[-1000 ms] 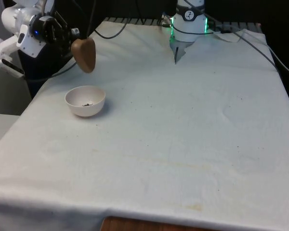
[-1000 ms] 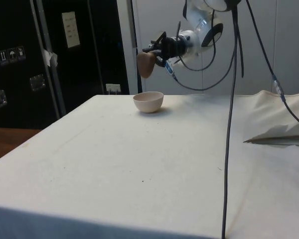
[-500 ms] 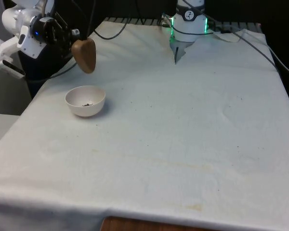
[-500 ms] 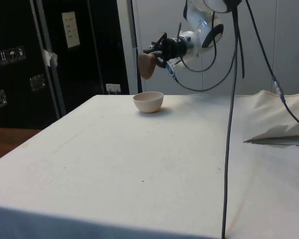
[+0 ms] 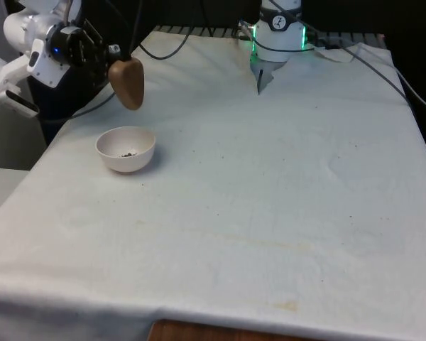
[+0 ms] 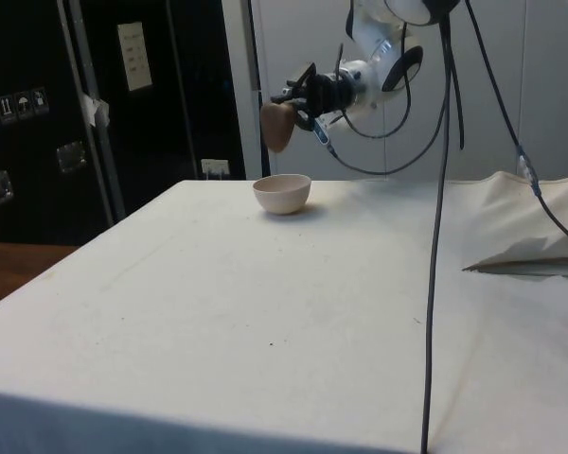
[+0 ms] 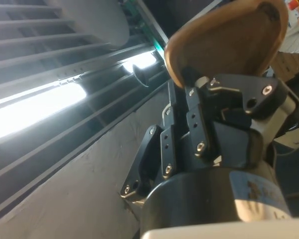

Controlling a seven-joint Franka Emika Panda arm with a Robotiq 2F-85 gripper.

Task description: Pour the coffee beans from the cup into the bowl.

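Currently a brown cup is held in the air by the gripper, whose jaws are closed on the cup's rim. In the front view the cup is seen above the table near its far corner on the front view's left, raised clear of the white cloth and hanging roughly straight over the bowl. The cup is turned well away from upright, with its rounded body pointing downward and outward from the jaws. From the side view the same cup is seen above the bowl, well apart from it in height, and the gripper reaches it roughly horizontally.

The bowl, white to pale cream, is set upright on the cloth. A small dark cluster of coffee beans is seen lying at the bottom of it in the front view; the beans cannot be made out inside the bowl from the side view, where only its outer wall is shown.

In the wrist view the cup is seen from close by as a tan, smooth-walled form, and its edge is clamped between the black fingers of the gripper. Whether any beans are left inside the cup cannot be told from any view.

A few tiny dark specks are scattered on the cloth towards the middle of the table.
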